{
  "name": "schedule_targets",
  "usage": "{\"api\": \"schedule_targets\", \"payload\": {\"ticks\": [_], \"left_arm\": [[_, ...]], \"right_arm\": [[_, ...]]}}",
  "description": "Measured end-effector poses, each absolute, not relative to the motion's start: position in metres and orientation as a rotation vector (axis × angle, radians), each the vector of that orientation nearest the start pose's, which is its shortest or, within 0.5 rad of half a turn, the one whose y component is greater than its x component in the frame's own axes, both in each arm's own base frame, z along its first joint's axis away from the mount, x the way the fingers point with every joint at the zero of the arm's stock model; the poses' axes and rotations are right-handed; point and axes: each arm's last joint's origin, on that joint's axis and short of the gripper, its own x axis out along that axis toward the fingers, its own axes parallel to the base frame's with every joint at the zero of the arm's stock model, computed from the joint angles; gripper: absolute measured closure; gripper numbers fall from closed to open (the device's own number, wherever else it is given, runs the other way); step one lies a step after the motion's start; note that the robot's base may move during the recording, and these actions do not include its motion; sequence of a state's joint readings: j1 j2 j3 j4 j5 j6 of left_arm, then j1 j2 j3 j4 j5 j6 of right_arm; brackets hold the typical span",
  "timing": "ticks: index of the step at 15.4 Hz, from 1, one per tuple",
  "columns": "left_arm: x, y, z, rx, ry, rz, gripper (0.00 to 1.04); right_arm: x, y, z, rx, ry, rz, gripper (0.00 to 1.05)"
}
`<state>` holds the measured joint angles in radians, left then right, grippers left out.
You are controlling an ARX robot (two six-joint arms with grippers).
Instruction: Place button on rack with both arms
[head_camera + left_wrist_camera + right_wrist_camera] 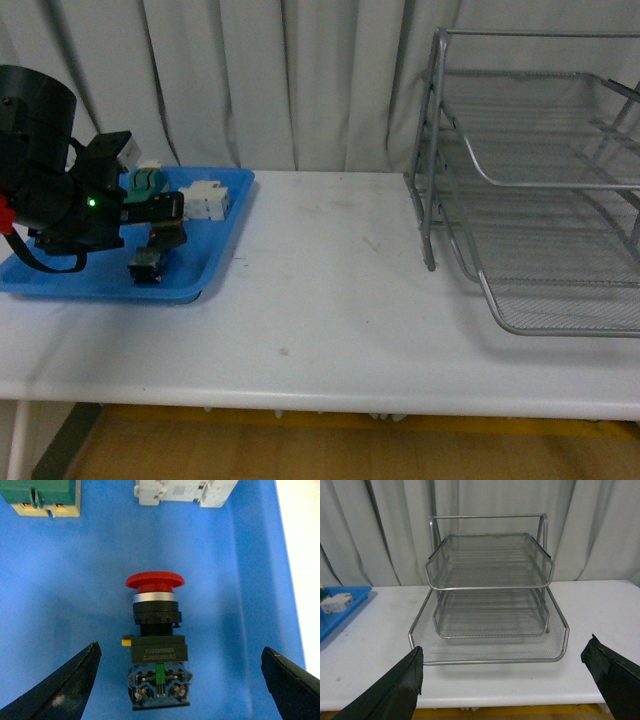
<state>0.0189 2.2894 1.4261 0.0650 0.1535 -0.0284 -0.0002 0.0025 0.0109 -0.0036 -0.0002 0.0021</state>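
Observation:
The button (156,645) lies on its side in the blue tray (75,580), with a red mushroom cap (155,581) and a black and bluish body. My left gripper (180,652) is open, its fingers (75,680) apart on either side of the button's body and not touching it. In the front view the left gripper (168,220) hovers over the button (148,265). The silver wire-mesh rack (540,180) stands at the right. My right gripper (502,650) is open and empty, facing the rack (490,580) from a distance.
A green-and-beige block (42,497) and a white block (185,492) lie in the tray beyond the button. The blue tray (60,280) sits at the table's left. White table (330,300) lies between tray and rack. Grey curtains hang behind.

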Motion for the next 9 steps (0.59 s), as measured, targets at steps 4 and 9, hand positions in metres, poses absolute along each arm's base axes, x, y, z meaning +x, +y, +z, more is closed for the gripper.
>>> {"api": "schedule_targets", "payload": {"ticks": [4, 9], "left_arm": [[0.484, 0.011, 0.059, -0.093, 0.835, -0.102, 0.07], [0.492, 0.014, 0.054, -0.092, 0.838, -0.09, 0.51]], "right_arm": [[0.097, 0.0, 0.167, 0.002, -0.005, 0.0, 0.06], [0.097, 0.0, 0.167, 0.002, -0.005, 0.0, 0.06]]}}
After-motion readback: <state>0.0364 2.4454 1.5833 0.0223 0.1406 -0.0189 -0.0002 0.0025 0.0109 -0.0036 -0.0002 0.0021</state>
